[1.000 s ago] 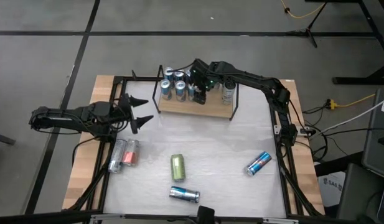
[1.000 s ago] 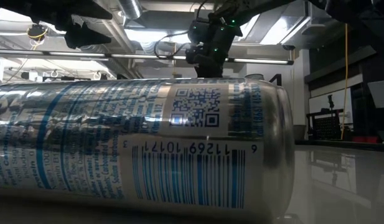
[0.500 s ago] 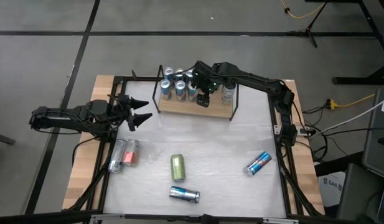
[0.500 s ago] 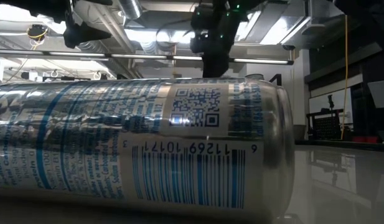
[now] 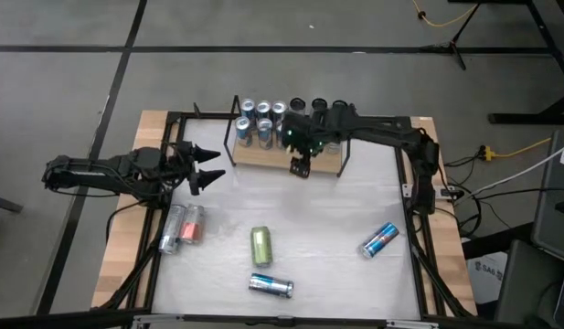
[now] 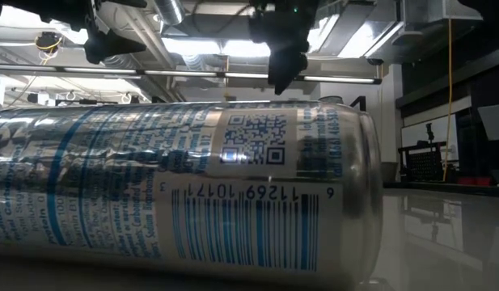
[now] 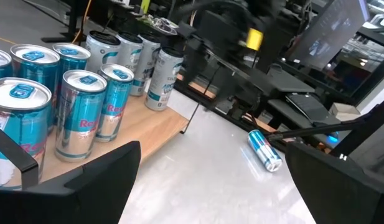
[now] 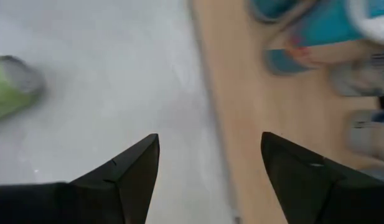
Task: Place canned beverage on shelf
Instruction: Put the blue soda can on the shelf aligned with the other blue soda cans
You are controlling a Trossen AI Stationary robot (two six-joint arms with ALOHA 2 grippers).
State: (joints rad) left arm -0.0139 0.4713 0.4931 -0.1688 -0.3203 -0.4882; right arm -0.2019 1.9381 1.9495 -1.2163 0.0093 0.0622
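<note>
The shelf (image 5: pixel 323 163), a light wooden board with black wire end frames, stands at the table's far side. Several upright cans stand on it: blue ones (image 5: pixel 261 128) at its left and dark-topped ones (image 5: pixel 318 108) at its back right. My right gripper (image 5: pixel 301 167) is open and empty over the board's near edge; its wrist view (image 8: pixel 210 162) shows the board (image 8: pixel 285 124) below it. My left gripper (image 5: pixel 211 164) is open and empty, left of the shelf, pointing at it (image 7: pixel 210 180).
Cans lie on the table: a silver one and a red-and-silver one (image 5: pixel 183 227) near the left, a green one (image 5: pixel 261 244) in the middle, a silver-blue one (image 5: pixel 271 286) near the front edge, filling the low view (image 6: pixel 184 186), and a blue-red one (image 5: pixel 380 239) at the right.
My right gripper has drawn back from among the cans on the shelf toward the table's near edge, to the board's near edge, and has risen. The left gripper has turned a little.
</note>
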